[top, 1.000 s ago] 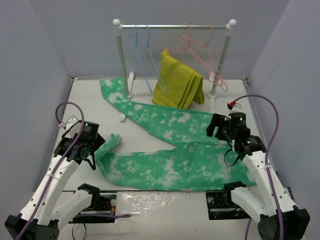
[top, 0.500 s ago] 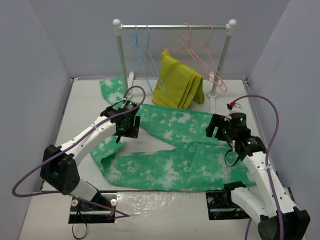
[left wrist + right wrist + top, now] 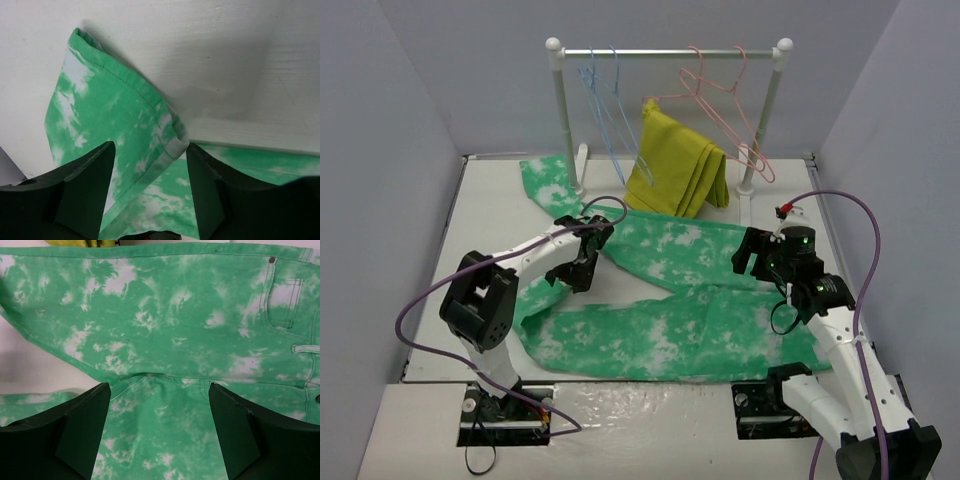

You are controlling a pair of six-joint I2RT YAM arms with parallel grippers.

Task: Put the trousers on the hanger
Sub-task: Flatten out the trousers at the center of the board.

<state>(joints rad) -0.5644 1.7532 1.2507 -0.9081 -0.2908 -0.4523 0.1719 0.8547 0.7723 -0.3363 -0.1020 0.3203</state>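
The white table [image 3: 480, 200] holds everything. The green and white trousers [image 3: 670, 330] lie flat on it, legs spread out to the left and the waist on the right. A metal rack [image 3: 560, 110] stands at the back. A folded yellow garment [image 3: 675, 170] hangs from its rail on a pink hanger. The light-blue hanger [image 3: 610, 125] hangs on the rail beside one just like it, and pink hangers [image 3: 720, 95] hang further right. The left gripper [image 3: 150, 150] is over the folded end of one trouser leg, with its jaws apart and holding nothing. The right gripper [image 3: 157, 390] is over the trousers near the waist, jaws wide apart too.
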